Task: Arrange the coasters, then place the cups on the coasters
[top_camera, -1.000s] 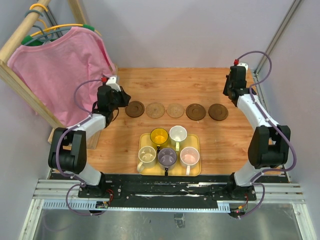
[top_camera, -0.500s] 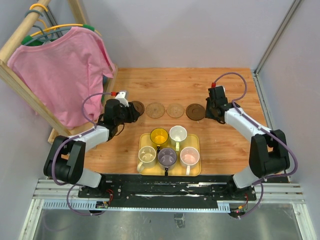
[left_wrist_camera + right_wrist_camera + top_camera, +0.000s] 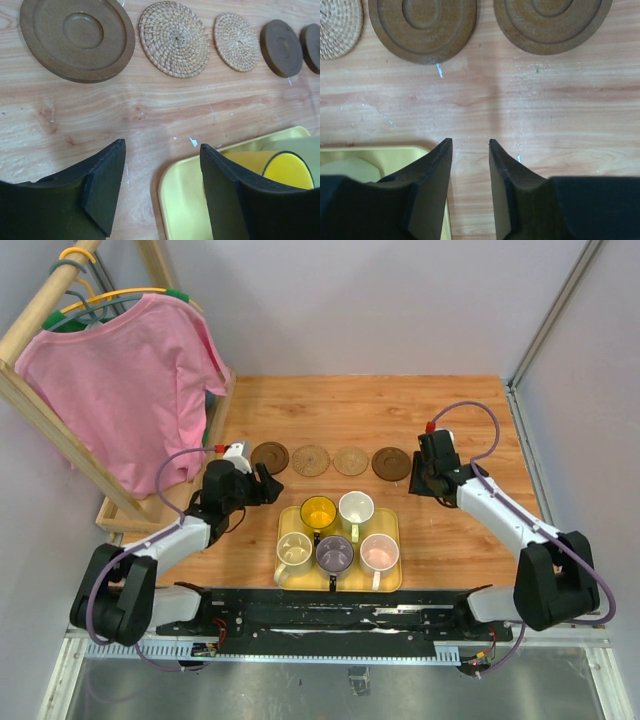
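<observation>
Brown and woven coasters (image 3: 311,459) already line the counter (image 3: 350,410) at mid-frame, while all five cups (image 3: 334,553) wait on the yellow tray (image 3: 392,522) at lower centre (left tool (image 3: 161,146) and right tool (image 3: 470,142) both gape empty).

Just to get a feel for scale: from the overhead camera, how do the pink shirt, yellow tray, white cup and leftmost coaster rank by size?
1. pink shirt, though it hangs nearer the camera.
2. yellow tray.
3. leftmost coaster and white cup look about alike.
</observation>
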Available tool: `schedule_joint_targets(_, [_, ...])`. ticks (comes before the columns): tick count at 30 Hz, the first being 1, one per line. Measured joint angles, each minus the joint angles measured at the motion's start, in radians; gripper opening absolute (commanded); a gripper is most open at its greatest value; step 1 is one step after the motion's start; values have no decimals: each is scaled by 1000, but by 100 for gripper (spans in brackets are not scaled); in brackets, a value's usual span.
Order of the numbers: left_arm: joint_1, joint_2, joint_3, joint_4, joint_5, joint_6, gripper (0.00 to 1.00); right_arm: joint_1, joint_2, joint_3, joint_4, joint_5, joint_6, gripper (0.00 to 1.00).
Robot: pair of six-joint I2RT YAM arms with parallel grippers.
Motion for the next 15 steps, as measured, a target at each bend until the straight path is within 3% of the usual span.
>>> schedule_joint_targets(4, [-3, -96, -32, -26, -9, -8, 74, 7, -58, -43, -20, 10, 17, 53])
schedule_joint_targets(15, [-5, -307, -65, -137, -83, -21, 77, 7, -237, -93, -74, 112, 31, 78])
